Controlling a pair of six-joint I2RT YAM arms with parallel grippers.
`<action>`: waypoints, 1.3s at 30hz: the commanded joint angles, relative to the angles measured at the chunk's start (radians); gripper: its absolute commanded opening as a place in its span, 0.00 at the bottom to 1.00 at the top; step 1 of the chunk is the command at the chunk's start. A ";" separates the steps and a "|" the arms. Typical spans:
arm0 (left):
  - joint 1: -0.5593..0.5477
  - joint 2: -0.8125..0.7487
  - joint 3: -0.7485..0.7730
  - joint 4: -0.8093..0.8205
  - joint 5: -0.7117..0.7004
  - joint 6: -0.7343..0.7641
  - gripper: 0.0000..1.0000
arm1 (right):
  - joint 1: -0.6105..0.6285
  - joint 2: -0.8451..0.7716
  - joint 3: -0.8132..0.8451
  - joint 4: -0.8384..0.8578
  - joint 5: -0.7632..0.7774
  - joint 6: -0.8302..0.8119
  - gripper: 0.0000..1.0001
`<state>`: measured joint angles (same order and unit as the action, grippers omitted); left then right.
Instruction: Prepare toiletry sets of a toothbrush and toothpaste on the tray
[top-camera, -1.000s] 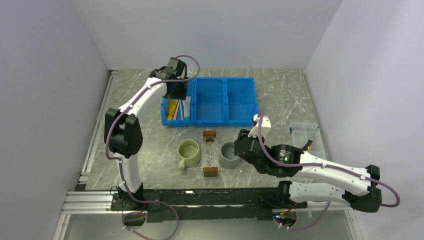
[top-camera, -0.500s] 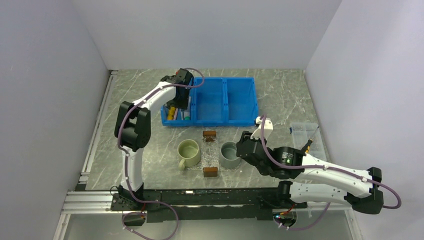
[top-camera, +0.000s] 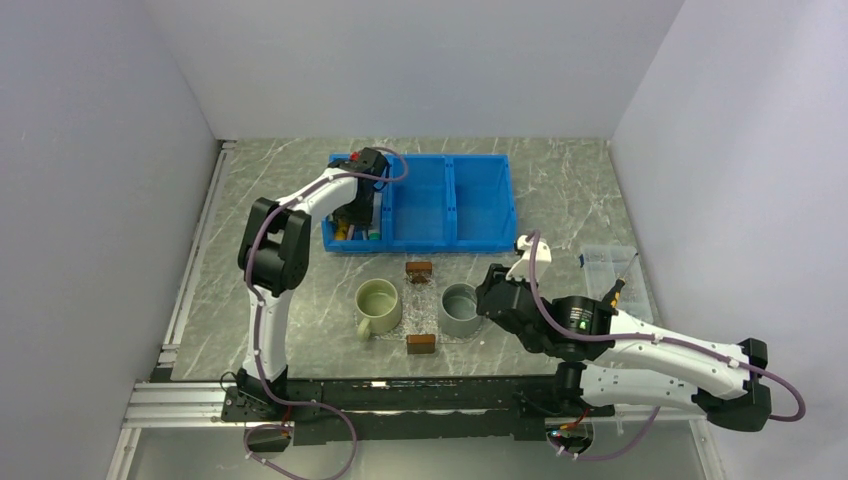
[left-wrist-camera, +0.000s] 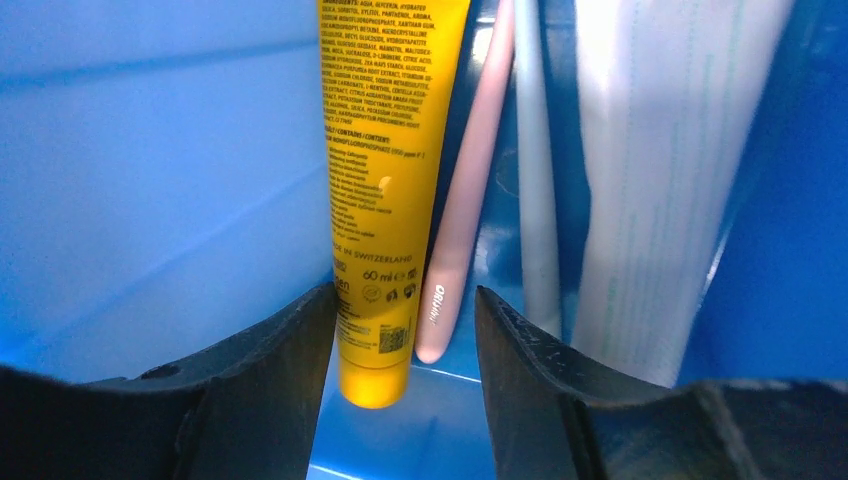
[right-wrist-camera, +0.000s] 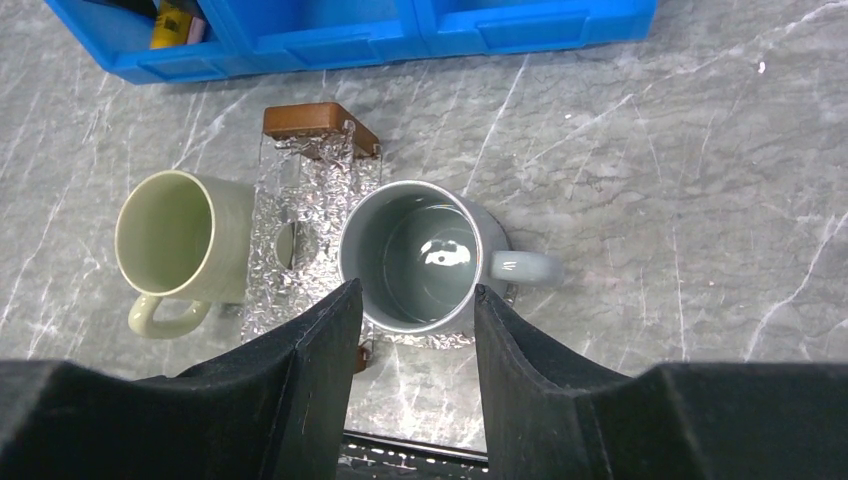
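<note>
From above, find the left gripper down in the left-end compartment of the blue three-compartment plastic bin by the table's far edge. Find the right gripper poised beside the grey ceramic mug toward the near edge. Spot the clear, glittery tray between that mug and the pale green mug, well apart from the bin, bearing no brush or tube yet. Through the left wrist camera, see black fingers parted, clenched on nothing, straddling the lower end of the yellow-orange toothpaste tube and the tip of the pinkish toothbrush. Note the pale blue-white toothbrush and the white squeeze tube just beyond the right finger. Judging the step as a first pick: centre on a single piece, close squarely across it, lift straight up clear of the bin wall, and avoid pinching tube and brush together. Through the right wrist camera, see fingers spread and empty above the grey mug, itself standing on the tray's right end.
</note>
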<state>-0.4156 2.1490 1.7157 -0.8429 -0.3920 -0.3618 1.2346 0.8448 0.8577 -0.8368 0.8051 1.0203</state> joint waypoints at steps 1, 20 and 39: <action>0.002 0.025 0.016 -0.002 -0.031 -0.016 0.55 | -0.003 -0.021 -0.005 0.012 0.016 -0.001 0.48; 0.001 -0.069 0.007 0.014 -0.001 0.002 0.00 | -0.004 -0.011 0.005 0.013 0.013 -0.003 0.48; -0.005 -0.394 -0.048 0.044 0.237 0.108 0.00 | -0.004 0.022 0.093 0.034 0.003 -0.111 0.48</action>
<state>-0.4129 1.8664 1.6848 -0.8310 -0.2928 -0.3065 1.2320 0.8688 0.8883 -0.8368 0.8017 0.9722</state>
